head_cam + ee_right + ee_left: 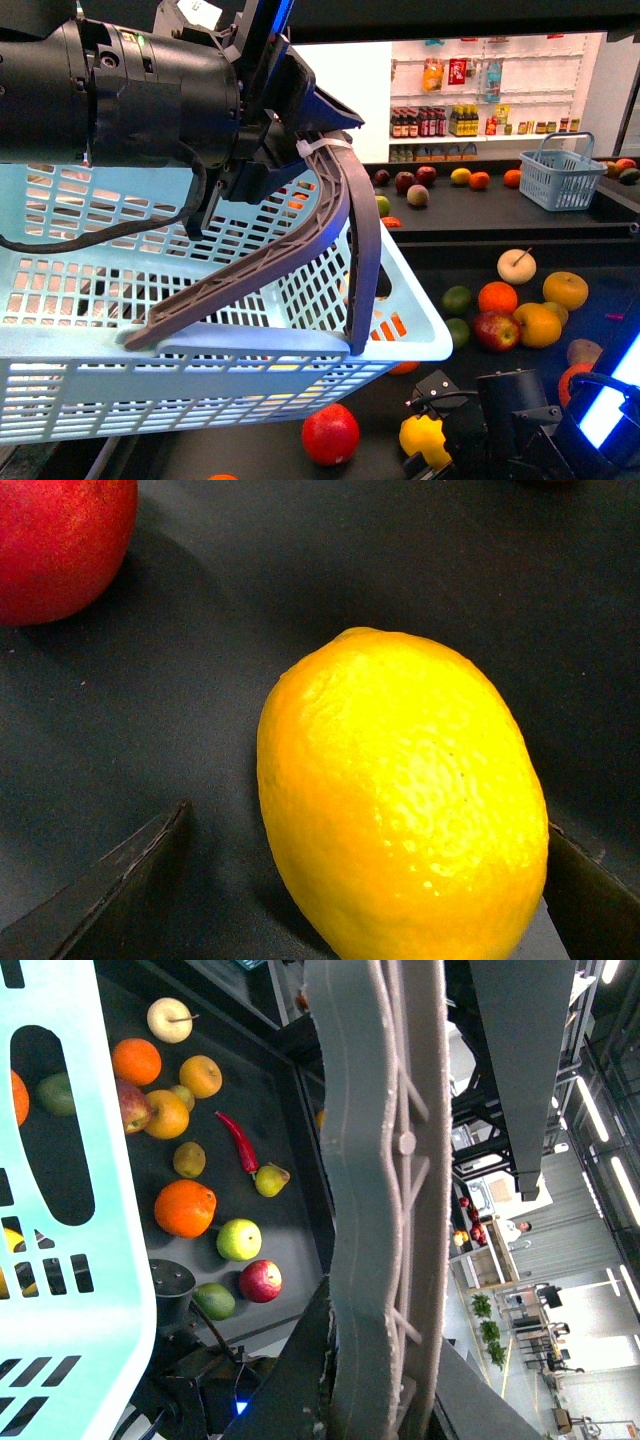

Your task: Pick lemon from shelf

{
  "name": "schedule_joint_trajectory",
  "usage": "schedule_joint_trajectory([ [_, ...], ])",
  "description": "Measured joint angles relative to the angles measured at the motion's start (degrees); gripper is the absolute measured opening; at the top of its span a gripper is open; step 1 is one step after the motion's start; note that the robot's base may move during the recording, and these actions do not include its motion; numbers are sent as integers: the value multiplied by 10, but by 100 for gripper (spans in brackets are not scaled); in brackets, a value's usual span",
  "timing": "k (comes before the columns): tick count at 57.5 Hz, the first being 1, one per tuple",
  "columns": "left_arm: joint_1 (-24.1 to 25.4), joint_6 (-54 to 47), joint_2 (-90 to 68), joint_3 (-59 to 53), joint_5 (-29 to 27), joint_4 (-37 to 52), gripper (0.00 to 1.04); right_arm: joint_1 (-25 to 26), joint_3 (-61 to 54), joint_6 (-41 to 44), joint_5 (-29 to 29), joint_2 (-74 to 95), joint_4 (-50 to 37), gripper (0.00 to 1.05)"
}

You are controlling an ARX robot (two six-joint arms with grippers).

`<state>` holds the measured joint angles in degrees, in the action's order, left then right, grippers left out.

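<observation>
The lemon (424, 438) is bright yellow and lies on the dark tray of the shelf (600, 270) at the front. In the right wrist view the lemon (400, 800) fills the space between my right gripper's two open fingers (110, 880); one finger stands apart from it, the other is close against it. My right gripper (440, 440) is low over the tray around the lemon. My left gripper (290, 140) is shut on the grey basket handle (340, 220) and holds the light blue basket (150, 330) up at the left. The handle (385, 1190) crosses the left wrist view.
A red fruit (330, 433) lies close to the lemon, also in the right wrist view (60, 540). Oranges, apples and limes (520, 310) lie further right on the tray. A second small basket (562, 172) stands on the back tier. White shelves of bottles stand behind.
</observation>
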<state>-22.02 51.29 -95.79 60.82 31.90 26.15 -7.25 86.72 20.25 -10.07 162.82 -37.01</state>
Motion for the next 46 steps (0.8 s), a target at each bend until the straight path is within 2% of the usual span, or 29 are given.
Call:
schedule_joint_trajectory([
  [5,0,0,0,0,0,0,11,0,-1,-2,3,-1,0,67],
  [10,0,0,0,0,0,0,11,1,-7,-8,14,-7,0,63],
  [22,0,0,0,0,0,0,11,14,-28,-54,60,-42,0,62],
  [27,0,0,0,0,0,0,11,30,-37,-94,99,-72,0,62],
  [32,0,0,0,0,0,0,11,53,-58,-149,143,-124,-5,62],
  [38,0,0,0,0,0,0,11,77,-95,-212,170,-199,-15,62],
  [46,0,0,0,0,0,0,11,91,-165,-314,175,-315,-28,62],
])
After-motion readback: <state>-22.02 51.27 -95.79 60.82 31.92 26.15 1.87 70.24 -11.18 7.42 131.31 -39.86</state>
